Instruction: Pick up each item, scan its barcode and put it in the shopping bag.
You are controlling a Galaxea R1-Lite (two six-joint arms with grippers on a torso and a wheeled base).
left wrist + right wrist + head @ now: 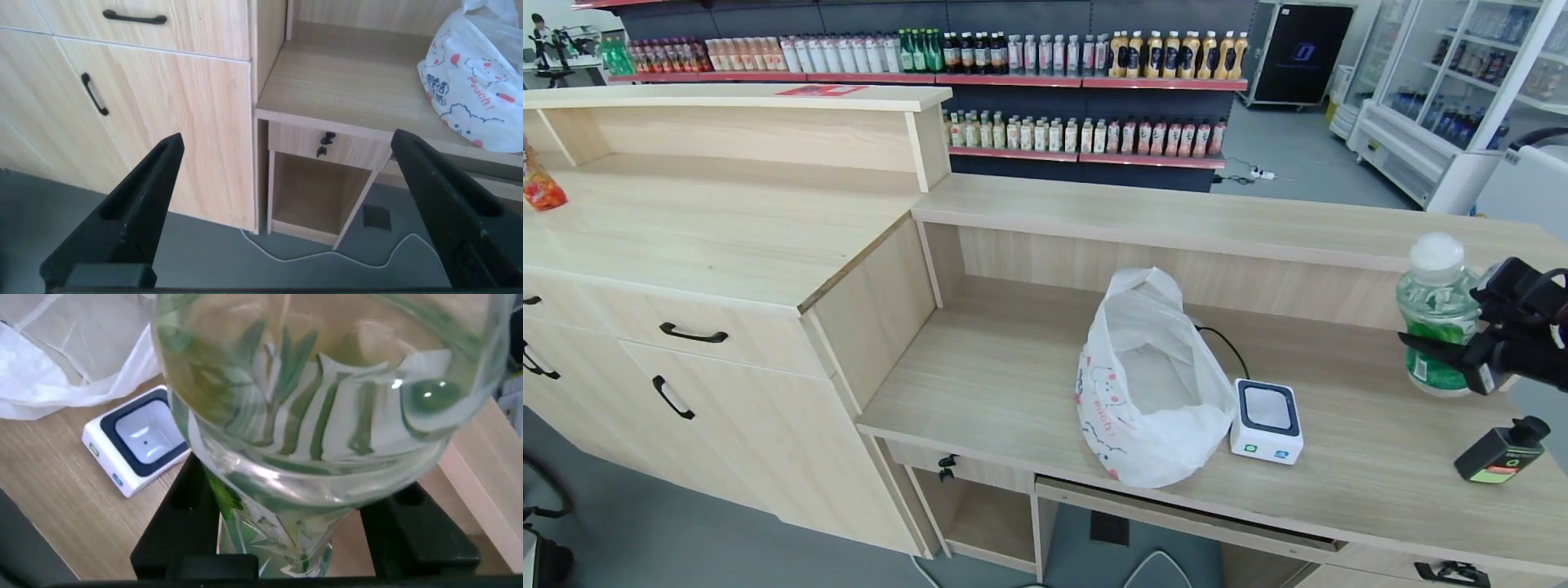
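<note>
Green bottle (1435, 304) in right hand (1441, 353)

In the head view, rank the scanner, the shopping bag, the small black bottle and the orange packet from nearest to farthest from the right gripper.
From the right gripper, at the right end of the counter:
1. Small black bottle, just in front of it, near the front edge.
2. Scanner, mid-counter, to its left.
3. Shopping bag, beside the scanner, farther left.
4. Orange packet, far left on the higher counter.

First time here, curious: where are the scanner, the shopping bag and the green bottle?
scanner (1266, 407), head view, dark top window.
shopping bag (1127, 445), head view, printed front wall.
green bottle (1433, 314), head view, upper body.
</note>
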